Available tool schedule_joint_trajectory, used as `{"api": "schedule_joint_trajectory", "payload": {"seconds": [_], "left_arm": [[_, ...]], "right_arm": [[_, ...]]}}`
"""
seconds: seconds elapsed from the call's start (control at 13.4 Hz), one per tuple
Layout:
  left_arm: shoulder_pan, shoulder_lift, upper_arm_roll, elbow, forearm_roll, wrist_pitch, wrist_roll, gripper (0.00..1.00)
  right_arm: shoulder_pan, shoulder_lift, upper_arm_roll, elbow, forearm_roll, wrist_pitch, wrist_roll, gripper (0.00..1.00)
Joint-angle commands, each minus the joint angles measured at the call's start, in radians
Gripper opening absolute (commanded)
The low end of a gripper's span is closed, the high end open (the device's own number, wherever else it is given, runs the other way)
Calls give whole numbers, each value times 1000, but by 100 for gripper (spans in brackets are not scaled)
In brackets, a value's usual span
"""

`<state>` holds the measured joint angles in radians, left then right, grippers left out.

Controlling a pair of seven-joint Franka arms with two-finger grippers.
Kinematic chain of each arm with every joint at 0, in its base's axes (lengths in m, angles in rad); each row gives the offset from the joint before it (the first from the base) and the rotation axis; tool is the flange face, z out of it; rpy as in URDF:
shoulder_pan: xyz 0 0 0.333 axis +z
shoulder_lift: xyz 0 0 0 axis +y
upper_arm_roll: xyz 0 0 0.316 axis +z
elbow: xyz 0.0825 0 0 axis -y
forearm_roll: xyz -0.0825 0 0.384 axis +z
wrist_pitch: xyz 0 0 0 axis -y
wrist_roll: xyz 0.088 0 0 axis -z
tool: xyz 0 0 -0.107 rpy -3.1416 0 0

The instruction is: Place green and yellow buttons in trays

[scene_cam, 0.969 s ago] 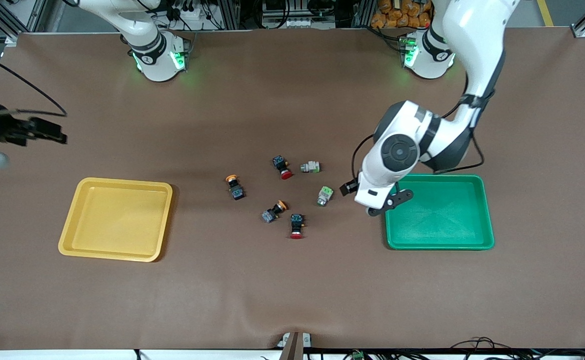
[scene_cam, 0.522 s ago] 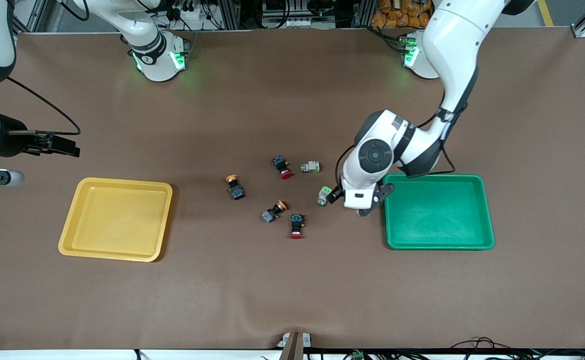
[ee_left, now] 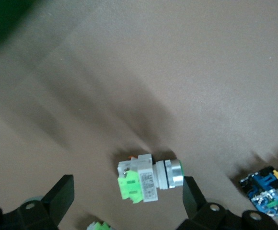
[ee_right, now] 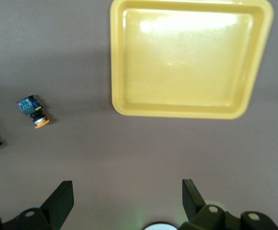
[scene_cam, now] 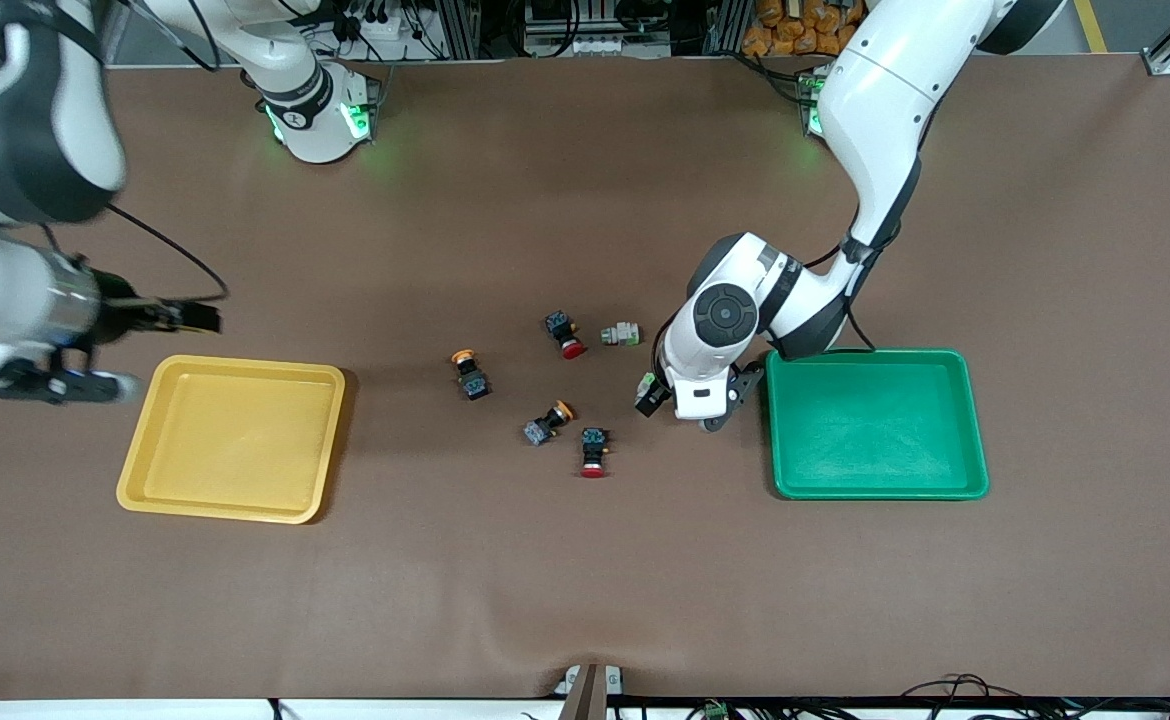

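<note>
One green button (ee_left: 148, 178) lies on its side on the brown mat below the open fingers of my left gripper (ee_left: 128, 194). In the front view the left gripper (scene_cam: 659, 394) covers most of it, beside the green tray (scene_cam: 875, 488). The other green button (scene_cam: 622, 334) lies farther from the camera. Two yellow buttons (scene_cam: 468, 373) (scene_cam: 549, 421) lie toward the yellow tray (scene_cam: 235, 505). My right gripper (scene_cam: 65, 383) is open and empty, up in the air beside the yellow tray (ee_right: 189, 108); one yellow button (ee_right: 33, 111) shows in its view.
Two red-capped switches (scene_cam: 565, 334) (scene_cam: 593, 451) lie among the buttons in the middle of the mat. A blue-bodied switch (ee_left: 268, 189) lies close to the left gripper's finger. Both trays hold nothing.
My left gripper moved from over the green tray's rim toward the middle and came down toward the green button. My right arm swung in toward the yellow tray.
</note>
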<state>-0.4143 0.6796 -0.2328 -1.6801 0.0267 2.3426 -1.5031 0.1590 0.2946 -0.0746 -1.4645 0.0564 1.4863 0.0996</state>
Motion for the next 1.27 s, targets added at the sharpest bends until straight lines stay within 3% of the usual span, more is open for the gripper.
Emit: {"api": "schedule_joint_trajectory", "payload": {"seconds": [0.0, 0.3, 0.67, 1.19], "left_arm": [[-15, 6, 3, -24, 18, 72, -57, 100], [-17, 28, 3, -29, 18, 112, -78, 100], [-15, 43, 3, -33, 16, 147, -80, 100], [-17, 48, 3, -33, 13, 165, -95, 100]], "right_arm": [[34, 63, -7, 30, 14, 34, -6, 100], [11, 164, -10, 29, 126, 48, -109, 100], [54, 274, -7, 15, 126, 170, -282, 100], [198, 351, -8, -8, 129, 244, -224, 100]]}}
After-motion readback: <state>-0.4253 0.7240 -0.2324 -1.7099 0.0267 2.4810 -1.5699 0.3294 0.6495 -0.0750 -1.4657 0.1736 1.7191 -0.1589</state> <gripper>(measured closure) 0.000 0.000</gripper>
